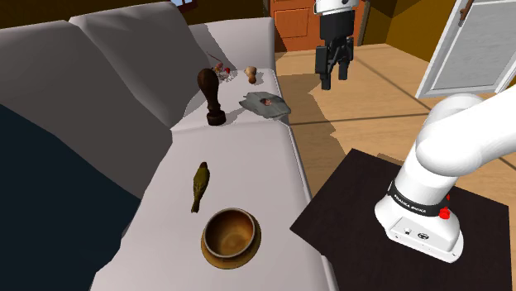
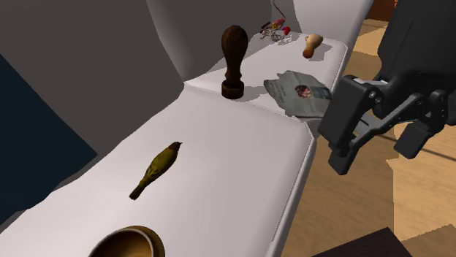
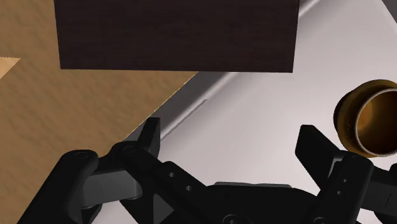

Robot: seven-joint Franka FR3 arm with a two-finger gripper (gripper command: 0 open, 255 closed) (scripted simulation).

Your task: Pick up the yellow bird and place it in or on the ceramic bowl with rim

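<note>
Count on 1 sofa seat (image 1: pixel 240 157), shoulder view:
- 1 olive-yellow bird (image 1: pixel 199 185)
- 1 brown rimmed bowl (image 1: pixel 231 236), at 5 o'clock from the bird
- 1 dark knob-topped stamp (image 1: pixel 211 97)
- 1 small tan knob (image 1: pixel 251 75)
- 1 grey crumpled sheet (image 1: pixel 266 104)
- 1 small red-and-wire tangle (image 1: pixel 221 67)

The last 4 lie at 12 to 1 o'clock from the bird.

The sofa seat (image 1: pixel 240 157) has a smooth, pale grey covering with a faint sheen, material not determinable. The bowl (image 1: pixel 207 246) is brown with a glossy interior, and the bird (image 1: pixel 199 185) is matt olive-yellow. The stamp handle (image 1: pixel 212 97) reads as dark polished wood, the floor (image 1: pixel 380 91) as matt wood planking and the stand (image 1: pixel 347 198) as dark wood grain; the tool (image 1: pixel 333 80) is matt black and the arm (image 1: pixel 463 140) glossy white.
</note>
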